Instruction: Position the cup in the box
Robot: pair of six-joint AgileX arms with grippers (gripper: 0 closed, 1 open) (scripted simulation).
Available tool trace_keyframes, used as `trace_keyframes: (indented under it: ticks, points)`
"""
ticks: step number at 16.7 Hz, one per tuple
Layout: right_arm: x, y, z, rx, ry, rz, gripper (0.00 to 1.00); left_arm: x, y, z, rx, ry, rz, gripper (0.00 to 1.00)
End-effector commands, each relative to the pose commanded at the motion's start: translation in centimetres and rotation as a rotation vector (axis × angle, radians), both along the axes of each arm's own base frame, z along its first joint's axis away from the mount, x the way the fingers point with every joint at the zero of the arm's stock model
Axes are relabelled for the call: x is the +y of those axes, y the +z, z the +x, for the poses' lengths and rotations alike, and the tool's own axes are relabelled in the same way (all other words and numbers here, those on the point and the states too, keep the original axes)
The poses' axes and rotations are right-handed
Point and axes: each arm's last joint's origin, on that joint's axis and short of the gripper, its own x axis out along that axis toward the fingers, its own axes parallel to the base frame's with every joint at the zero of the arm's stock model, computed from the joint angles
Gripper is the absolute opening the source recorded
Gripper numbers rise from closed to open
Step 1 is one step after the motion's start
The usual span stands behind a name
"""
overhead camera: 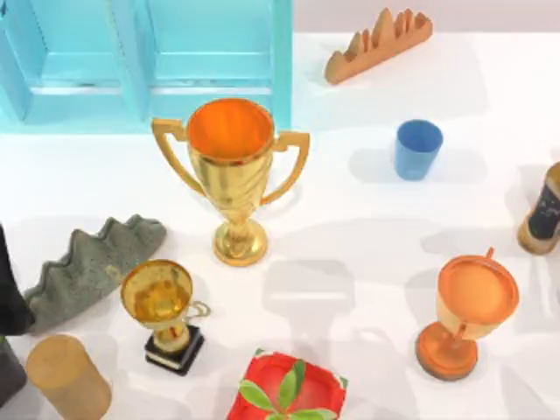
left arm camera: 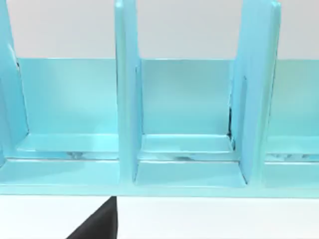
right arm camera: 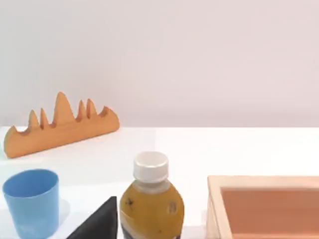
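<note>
right of the gold trophy [overhead camera: 231, 171] stands the cup [overhead camera: 417, 149] upright.

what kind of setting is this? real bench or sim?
Looks like a rendered tabletop scene, not a real bench: a plain white table scattered with unrelated props, such as a gold trophy, a blue cup and a turquoise divided box.

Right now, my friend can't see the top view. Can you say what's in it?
A blue cup stands alone on a white table, right of a big gold trophy. Around them are a teal shelf, an orange goblet and a small trophy.
</note>
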Motion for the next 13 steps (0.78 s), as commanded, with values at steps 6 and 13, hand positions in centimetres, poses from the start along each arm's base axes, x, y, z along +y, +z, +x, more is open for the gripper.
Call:
trace_keyframes:
  ticks: [6,13]
  points:
    - [0.1,1.8,0.1,0.068,0.000,0.002,1.00,0.0,0.0,0.0,0.000,0.000,0.000,1.00]
    - [1.2,11.7,5.0,0.381,0.036,0.016,1.00,0.0,0.0,0.0,0.000,0.000,0.000,1.00]
